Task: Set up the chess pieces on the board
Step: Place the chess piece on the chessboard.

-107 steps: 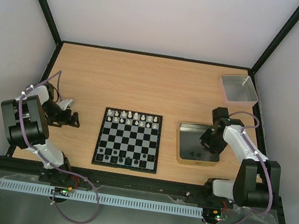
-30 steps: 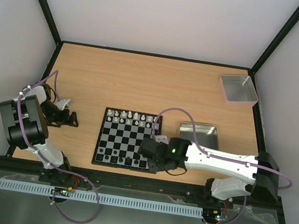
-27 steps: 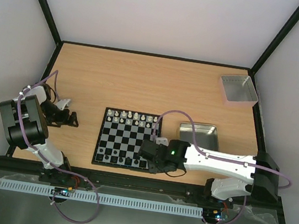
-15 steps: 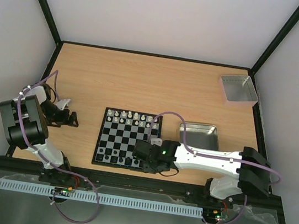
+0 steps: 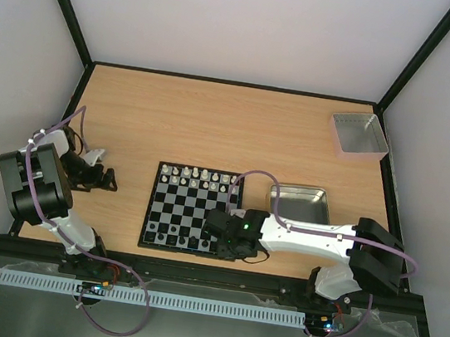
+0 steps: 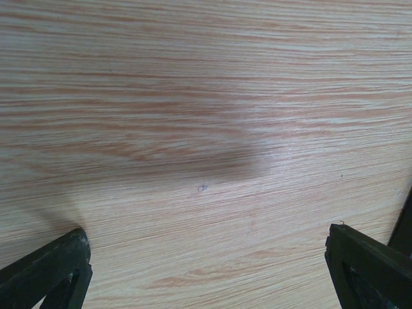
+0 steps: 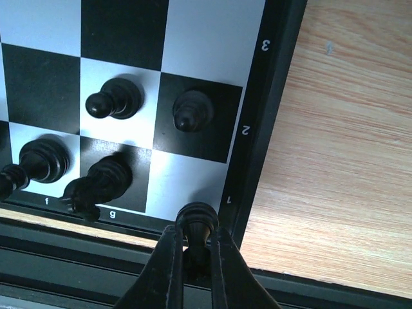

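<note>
Glossy, round-headed black chess piece (image 7: 197, 217), pinched by right gripper (image 7: 195, 248) at near right corner of chequered board (image 7: 270, 96); left gripper (image 6: 209, 261) splayed wide over wood-grain worktop (image 6: 193, 96).

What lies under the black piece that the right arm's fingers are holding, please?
A white corner square of the board, beside the rim's number 1. The black piece and the right fingers cover the square's near part, so contact cannot be seen.
</note>
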